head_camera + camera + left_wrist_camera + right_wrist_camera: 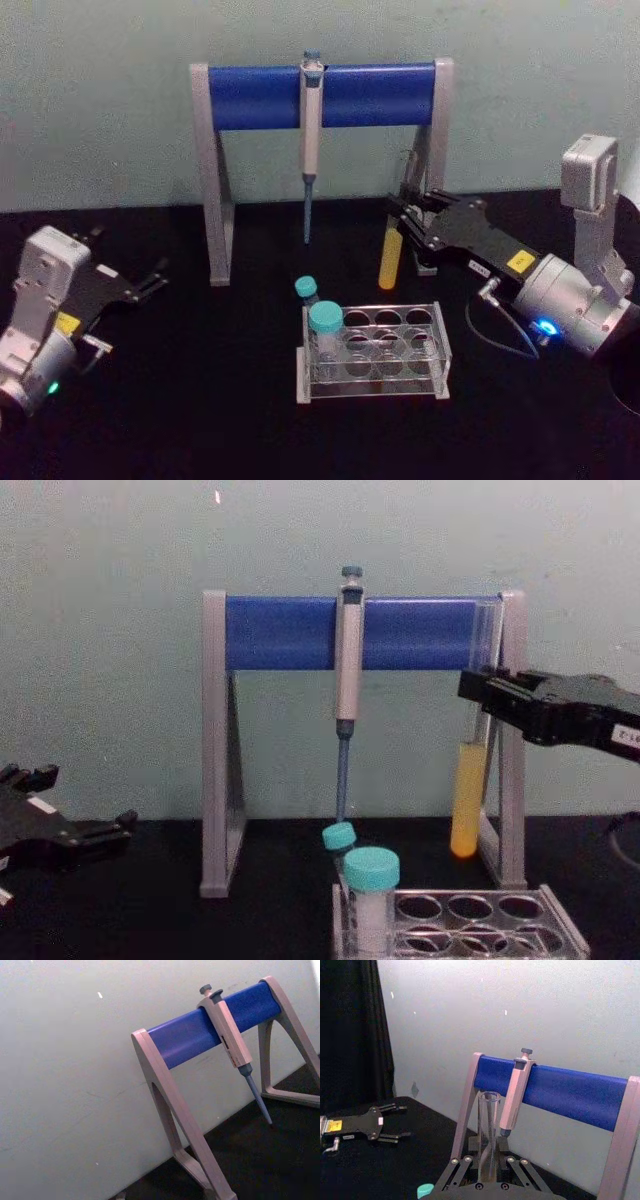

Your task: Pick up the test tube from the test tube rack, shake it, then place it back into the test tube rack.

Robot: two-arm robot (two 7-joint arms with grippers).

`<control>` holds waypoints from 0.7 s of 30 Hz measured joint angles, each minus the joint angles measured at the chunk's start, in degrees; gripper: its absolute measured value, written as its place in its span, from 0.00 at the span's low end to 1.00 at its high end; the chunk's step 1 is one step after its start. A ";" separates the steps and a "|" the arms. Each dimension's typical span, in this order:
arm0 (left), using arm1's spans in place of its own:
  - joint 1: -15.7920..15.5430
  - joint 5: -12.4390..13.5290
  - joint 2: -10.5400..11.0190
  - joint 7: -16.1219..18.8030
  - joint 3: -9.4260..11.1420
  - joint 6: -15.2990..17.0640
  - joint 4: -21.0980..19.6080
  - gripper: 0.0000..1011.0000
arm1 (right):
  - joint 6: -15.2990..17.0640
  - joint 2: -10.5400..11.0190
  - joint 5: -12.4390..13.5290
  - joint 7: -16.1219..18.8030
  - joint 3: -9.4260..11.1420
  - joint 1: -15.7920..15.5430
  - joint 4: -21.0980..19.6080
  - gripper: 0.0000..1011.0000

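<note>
A pale greenish wall point(100, 90) stands behind the black-covered table point(200, 420).

The black table point(180, 410) carries a grey-and-blue pipette stand point(260, 97) along its far edge, its feet planted by the wall, and the clear test tube rack point(400, 384) near the middle, seemingly just in front of the stand
</note>
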 joint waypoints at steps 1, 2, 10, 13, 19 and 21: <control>0.00 0.00 0.00 0.00 0.00 0.00 0.00 0.99 | 0.03 0.00 -0.01 0.01 0.06 -0.09 -0.07 0.22; 0.00 0.00 0.00 0.00 0.00 0.00 0.00 0.99 | 0.03 0.01 -0.02 0.01 0.09 -0.14 -0.10 0.22; 0.00 0.00 0.00 0.00 0.00 0.00 0.00 0.99 | 0.03 -0.04 -0.03 0.13 0.32 -0.34 -0.20 0.22; 0.00 0.00 0.00 0.00 0.00 0.00 0.00 0.99 | 0.00 -0.05 -0.02 0.23 0.38 -0.42 -0.25 0.22; 0.00 0.00 0.00 0.00 0.00 0.00 0.00 0.99 | -0.02 -0.02 0.08 0.32 0.48 -0.52 -0.42 0.22; 0.00 0.00 0.00 0.00 0.00 0.00 0.00 0.99 | -0.03 0.00 0.11 0.42 0.49 -0.52 -0.42 0.22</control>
